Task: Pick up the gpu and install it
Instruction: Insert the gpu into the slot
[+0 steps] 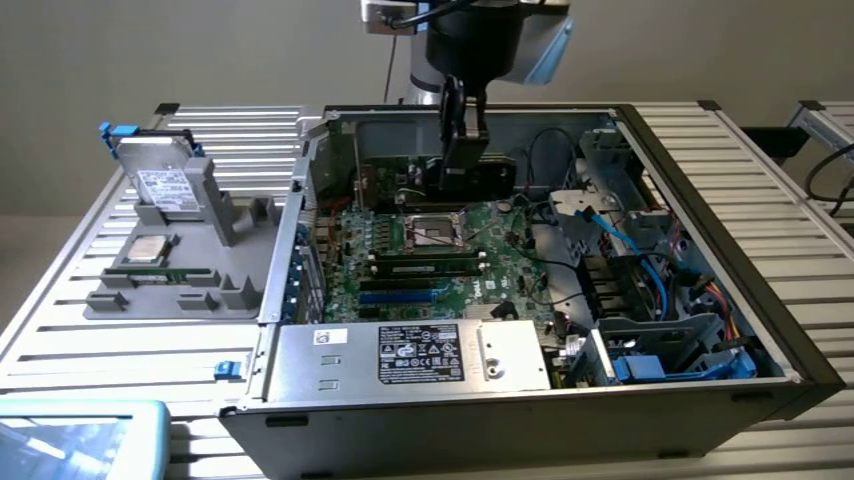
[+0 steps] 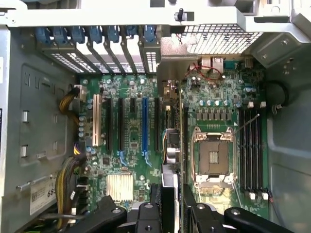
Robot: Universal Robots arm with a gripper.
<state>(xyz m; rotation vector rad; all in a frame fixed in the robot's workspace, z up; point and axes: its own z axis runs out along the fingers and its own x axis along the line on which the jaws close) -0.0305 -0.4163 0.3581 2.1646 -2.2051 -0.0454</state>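
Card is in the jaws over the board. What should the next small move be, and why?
Probably a short, slow descent. The gripper holds the gpu on edge inside the open case, above the motherboard; it runs parallel to the blue slot, on the side toward the CPU socket. The card hides what lies under it, so go gently.

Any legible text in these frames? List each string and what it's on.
"68": start of a number on the white barcode sticker on the case wall; the rest is unreadable.
Power supply label: print and symbols, too small to read.
Hard drive label: blurred, unreadable.
Motherboard markings: too small to read.
gpu held in the pincer: no readable text.
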